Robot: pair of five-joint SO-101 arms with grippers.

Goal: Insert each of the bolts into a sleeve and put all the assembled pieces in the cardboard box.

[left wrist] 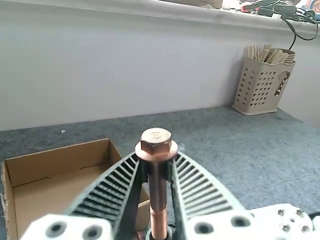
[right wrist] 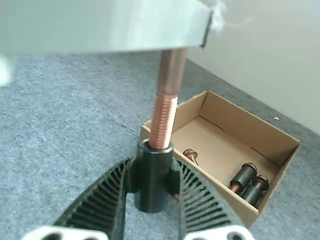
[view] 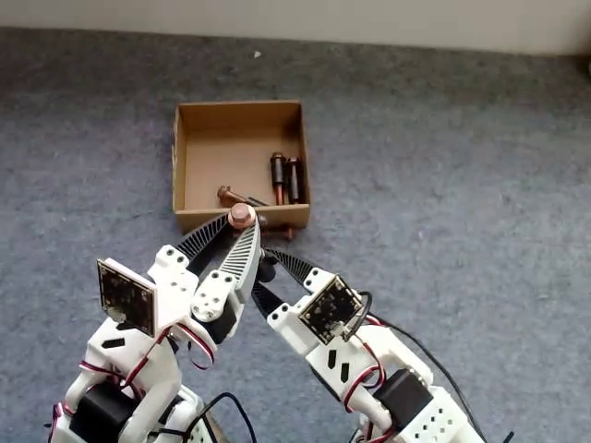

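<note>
Left end effector (left wrist: 156, 161) gripping copper flanged bolt (left wrist: 156, 144), right end effector (right wrist: 153, 166) gripping black sleeve (right wrist: 151, 189)

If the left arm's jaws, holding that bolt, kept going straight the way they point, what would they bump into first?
Probably the white wall beyond the cardboard box; the left gripper is high enough to pass over the box.

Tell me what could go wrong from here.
The threaded tip of the copper hex-head bolt sits just inside the black cylindrical sleeve; a slight tilt between the left gripper and right gripper might jam it. If either grip slips, the piece could fall on the grey carpet beside the cardboard box.
</note>
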